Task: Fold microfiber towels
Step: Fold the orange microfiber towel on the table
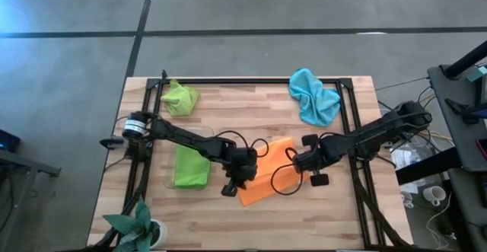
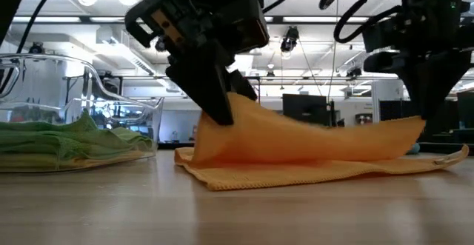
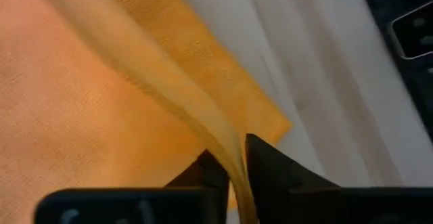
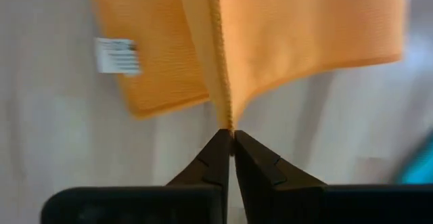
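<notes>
The orange towel (image 1: 268,177) lies at the table's middle. Its lower part lies flat on the wood (image 2: 296,174), and its upper part is raised over it between my two grippers. My left gripper (image 1: 242,173) is shut on the towel's left end, and my right gripper (image 1: 306,161) is shut on its right end. A lime green towel (image 1: 180,98) sits crumpled at the far left. A light blue towel (image 1: 313,96) sits crumpled at the far right. Folded green cloth (image 1: 190,167) lies in a clear tray. My left gripper pinches a gathered edge of the orange towel (image 3: 233,158) between its two fingertips, slanting down from the table's left. The cloth rises off the table there (image 2: 235,110). My right gripper pinches the towel's hemmed edge (image 4: 227,119) between its fingertips from above, pointing down. That end is lifted (image 2: 415,126), and the cloth sags a little between the two holds.
The clear tray (image 2: 144,130) with green cloth stands just left of the orange towel. A green plant (image 1: 137,225) stands at the near left corner. A black frame (image 1: 251,81) runs along the table's far and side edges. Bare wood lies near the front edge.
</notes>
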